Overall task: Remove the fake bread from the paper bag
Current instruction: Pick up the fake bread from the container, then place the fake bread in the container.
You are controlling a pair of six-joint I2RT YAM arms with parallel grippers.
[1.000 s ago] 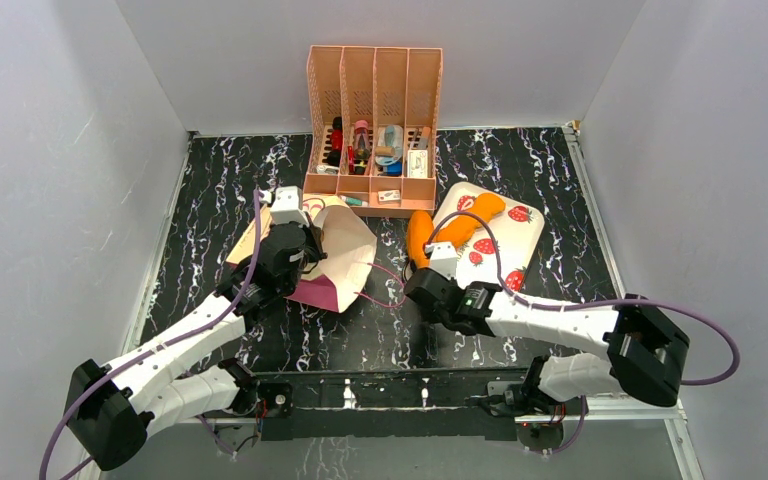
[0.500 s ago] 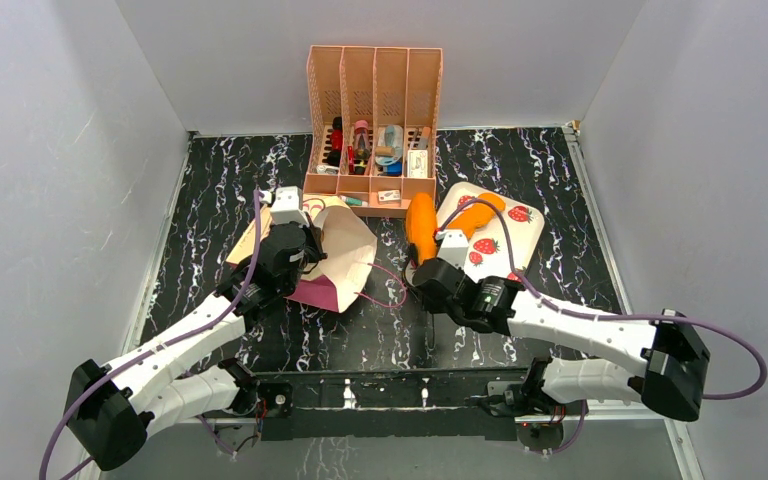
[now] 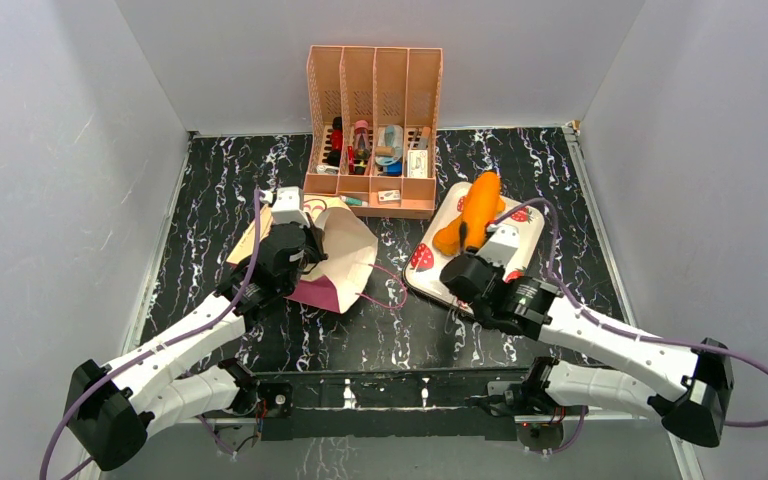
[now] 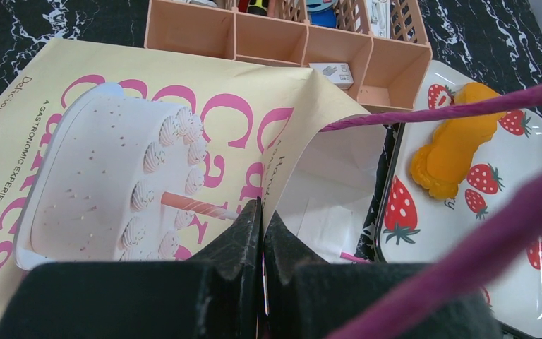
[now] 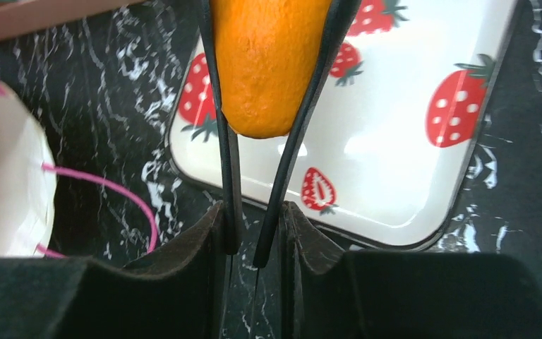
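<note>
Over the near-left part of the strawberry-print tray, toward the table's right side, the right gripper stood narrowly parted and clamped on an orange loaf of fake bread. Its two thin fingers pressed the loaf's flanks. The loaf lay lengthwise between them, its rounded end toward the wrist and its long axis running up toward the table's far edge, leaning slightly right. Left of centre on the table, just in front of the peach file organiser, the paper bag lay on its side with its mouth facing the tray. The left gripper was pinched fully closed on the rim of that mouth. A sliver of orange showed inside the bag at the right wrist view's left edge.
</note>
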